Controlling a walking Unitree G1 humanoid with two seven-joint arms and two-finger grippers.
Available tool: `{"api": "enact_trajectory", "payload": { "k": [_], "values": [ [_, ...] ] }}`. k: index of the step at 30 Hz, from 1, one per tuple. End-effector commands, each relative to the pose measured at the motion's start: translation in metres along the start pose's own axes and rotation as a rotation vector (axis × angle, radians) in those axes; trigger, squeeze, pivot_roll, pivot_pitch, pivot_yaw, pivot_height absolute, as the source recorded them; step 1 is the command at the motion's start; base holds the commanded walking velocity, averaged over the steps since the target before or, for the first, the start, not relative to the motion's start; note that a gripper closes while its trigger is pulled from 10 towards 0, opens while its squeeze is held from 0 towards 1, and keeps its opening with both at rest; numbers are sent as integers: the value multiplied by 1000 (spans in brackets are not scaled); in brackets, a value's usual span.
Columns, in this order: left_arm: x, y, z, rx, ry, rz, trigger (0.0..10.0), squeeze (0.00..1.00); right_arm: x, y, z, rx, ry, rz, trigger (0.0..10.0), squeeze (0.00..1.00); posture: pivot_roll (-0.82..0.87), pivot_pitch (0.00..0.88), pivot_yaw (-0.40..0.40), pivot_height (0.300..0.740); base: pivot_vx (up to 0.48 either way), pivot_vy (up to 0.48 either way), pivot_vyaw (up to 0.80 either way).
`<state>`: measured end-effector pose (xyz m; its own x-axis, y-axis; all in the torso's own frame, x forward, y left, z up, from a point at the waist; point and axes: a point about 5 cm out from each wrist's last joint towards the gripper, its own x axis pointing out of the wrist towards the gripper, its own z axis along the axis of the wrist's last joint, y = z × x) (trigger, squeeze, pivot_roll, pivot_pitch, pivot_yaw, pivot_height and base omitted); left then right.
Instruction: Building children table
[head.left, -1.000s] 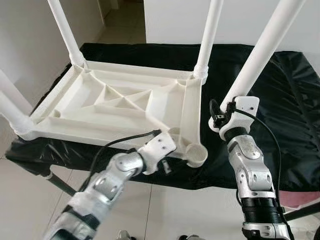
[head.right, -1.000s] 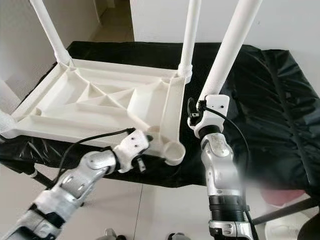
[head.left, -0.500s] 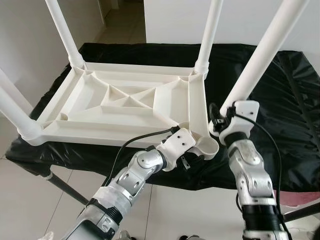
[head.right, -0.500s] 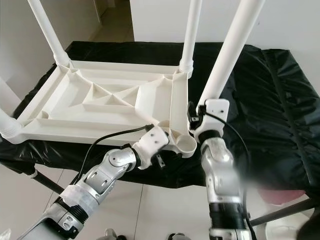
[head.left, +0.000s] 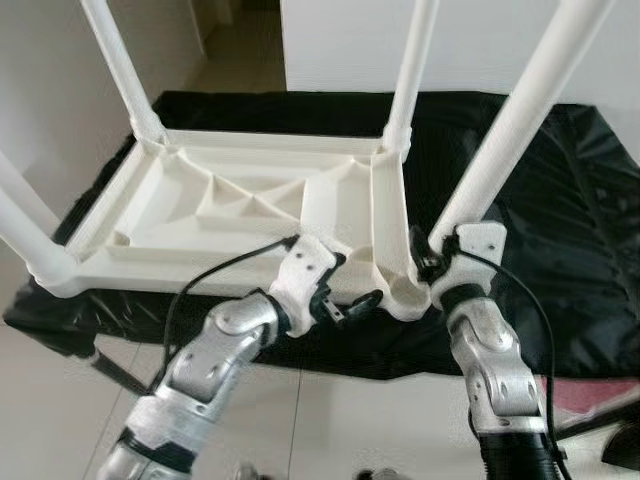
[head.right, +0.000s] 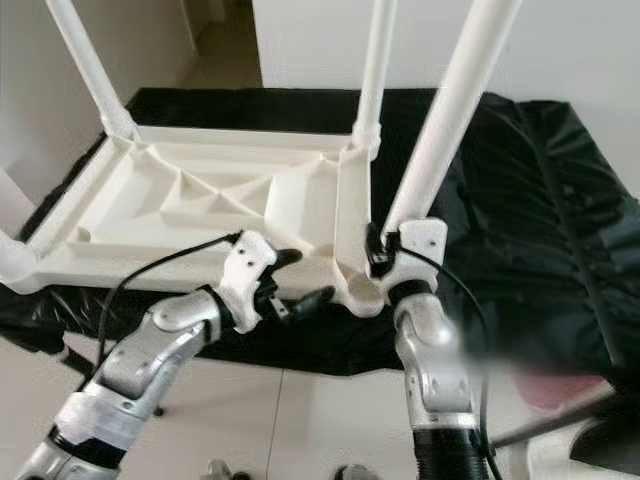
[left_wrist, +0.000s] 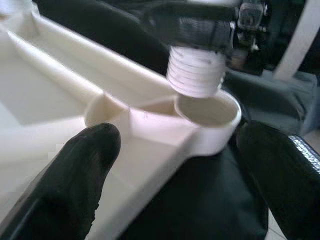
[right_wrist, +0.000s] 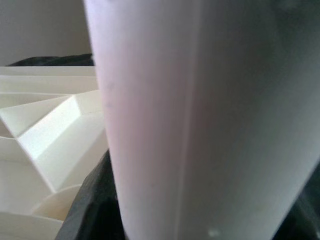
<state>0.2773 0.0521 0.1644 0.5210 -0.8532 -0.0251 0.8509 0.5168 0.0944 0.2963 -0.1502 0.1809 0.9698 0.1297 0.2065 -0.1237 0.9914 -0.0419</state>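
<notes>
Right end effector apparently gripping leg

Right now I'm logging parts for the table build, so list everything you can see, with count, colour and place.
Tabletop: one, white, upside down on the black sheet.
Fitted legs: three, white, upright in its corners.
Loose leg: one, white, tilted, threaded end just above the near right corner socket.
Sheet: one, black, under the tabletop.
Left gripper: open, straddling the tabletop's near edge beside the socket.
Right gripper: shut on the loose leg near its lower end.
</notes>
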Motion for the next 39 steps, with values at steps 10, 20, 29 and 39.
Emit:
{"api": "enact_trajectory", "payload": {
  "k": [10,20,29,39],
  "values": [
    [-16,-14,-3,-116,63,30,10000,0,-19,9,-35,-34,130,109,10000,0,-2,142,24,740,0,0,0],
    [-23,-12,-1,-141,83,48,10000,0,-25,6,-41,-62,142,156,10000,0,-3,135,19,740,0,0,0],
    [-25,-15,-1,-149,93,40,10000,0,-29,4,-44,-124,116,226,10000,0,-5,125,21,740,0,0,0],
    [-29,-14,1,-129,98,40,10000,0,-37,8,-51,-169,118,327,10000,0,7,126,27,740,0,0,0]
  ]
}}
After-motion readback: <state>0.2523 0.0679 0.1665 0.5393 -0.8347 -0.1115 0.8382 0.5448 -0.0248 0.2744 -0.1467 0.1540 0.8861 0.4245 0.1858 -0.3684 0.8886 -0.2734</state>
